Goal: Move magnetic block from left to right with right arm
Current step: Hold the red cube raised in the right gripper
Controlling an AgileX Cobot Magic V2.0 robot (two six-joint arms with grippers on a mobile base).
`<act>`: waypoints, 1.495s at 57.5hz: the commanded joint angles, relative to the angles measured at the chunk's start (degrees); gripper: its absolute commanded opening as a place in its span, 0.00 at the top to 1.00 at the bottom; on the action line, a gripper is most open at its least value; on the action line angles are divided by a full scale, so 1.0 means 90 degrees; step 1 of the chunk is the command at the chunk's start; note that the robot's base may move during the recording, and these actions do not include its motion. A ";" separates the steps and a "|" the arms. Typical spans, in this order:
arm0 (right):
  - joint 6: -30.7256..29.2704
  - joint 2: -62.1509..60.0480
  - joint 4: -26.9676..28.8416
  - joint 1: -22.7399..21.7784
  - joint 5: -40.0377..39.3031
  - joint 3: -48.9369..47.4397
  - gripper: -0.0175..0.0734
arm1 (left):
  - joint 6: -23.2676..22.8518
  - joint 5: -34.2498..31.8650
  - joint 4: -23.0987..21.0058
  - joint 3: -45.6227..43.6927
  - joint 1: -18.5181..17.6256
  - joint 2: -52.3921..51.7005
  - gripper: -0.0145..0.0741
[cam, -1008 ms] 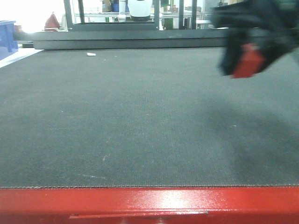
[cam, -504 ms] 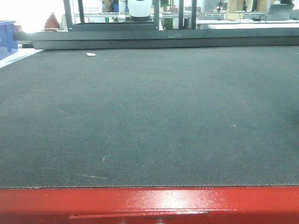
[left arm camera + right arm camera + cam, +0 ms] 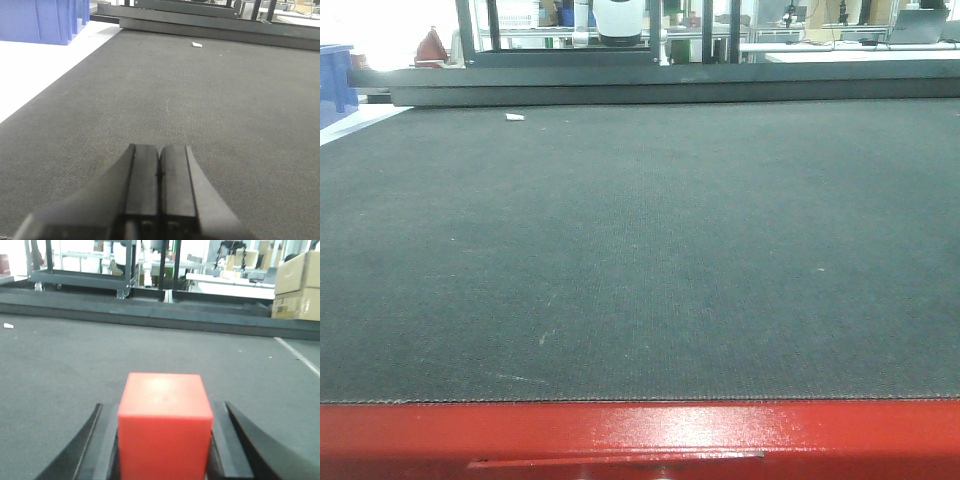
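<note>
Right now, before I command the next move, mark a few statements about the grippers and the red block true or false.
The right gripper holds the magnetic block between its fingers. True.
The left gripper is open. False: its jaws are pressed together, with nothing between them.
The block shows in the front view. False: no block or arm appears there.
Cardboard boxes stand beyond the mat in the right wrist view. True.

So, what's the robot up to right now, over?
Left fingers shut, empty. Right fingers shut on the magnetic block, outside the front view. Only a white scrap on the mat, far off.
</note>
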 commanded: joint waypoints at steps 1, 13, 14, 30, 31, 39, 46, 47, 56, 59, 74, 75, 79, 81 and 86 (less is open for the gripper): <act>-0.0070 -0.0269 -0.0074 -0.0037 -0.0128 -0.0177 0.57 | 0.0000 -0.0553 -0.0057 0.0050 0.0003 -0.0079 0.98; -0.0070 -0.0367 -0.0074 -0.0037 0.0080 -0.0177 0.57 | 0.0000 -0.0553 -0.0057 0.0050 0.0003 -0.0079 0.98; -0.0070 -0.0367 -0.0074 -0.0037 0.0080 -0.0177 0.57 | 0.0000 -0.0553 -0.0057 0.0050 0.0003 -0.0079 0.98; -0.0070 -0.0367 -0.0074 -0.0037 0.0073 -0.0177 0.57 | 0.0000 -0.0553 -0.0057 0.0050 0.0003 -0.0079 0.98; -0.0070 -0.0367 -0.0074 -0.0037 0.0073 -0.0177 0.57 | 0.0000 -0.0553 -0.0057 0.0050 0.0003 -0.0079 0.98; -0.0070 -0.0367 -0.0074 -0.0037 0.0073 -0.0177 0.57 | 0.0000 -0.0553 -0.0057 0.0050 0.0003 -0.0079 0.98; -0.0070 -0.0367 -0.0074 -0.0037 0.0073 -0.0177 0.57 | 0.0000 -0.0553 -0.0057 0.0050 0.0003 -0.0079 0.98; -0.0070 -0.0367 -0.0074 -0.0037 0.0073 -0.0177 0.57 | 0.0000 -0.0553 -0.0057 0.0050 0.0003 -0.0079 0.98; -0.0070 -0.0367 -0.0074 -0.0037 0.0073 -0.0177 0.57 | 0.0000 -0.0553 -0.0057 0.0050 0.0003 -0.0079 0.98; -0.0070 -0.0367 -0.0074 -0.0037 0.0073 -0.0177 0.57 | 0.0000 -0.0553 -0.0057 0.0050 0.0003 -0.0079 0.98; -0.0070 -0.0367 -0.0074 -0.0037 0.0073 -0.0177 0.57 | 0.0000 -0.0553 -0.0057 0.0050 0.0003 -0.0079 0.98; -0.0070 -0.0367 -0.0074 -0.0037 0.0073 -0.0177 0.57 | 0.0000 -0.0553 -0.0057 0.0050 0.0003 -0.0079 0.98; -0.0070 -0.0367 -0.0074 -0.0037 0.0073 -0.0177 0.57 | 0.0000 -0.0553 -0.0057 0.0050 0.0003 -0.0079 0.98; -0.0070 -0.0367 -0.0074 -0.0037 0.0073 -0.0177 0.57 | 0.0000 -0.0553 -0.0057 0.0050 0.0003 -0.0079 0.98; -0.0070 -0.0367 -0.0074 -0.0037 0.0073 -0.0177 0.57 | 0.0000 -0.0553 -0.0057 0.0050 0.0003 -0.0079 0.98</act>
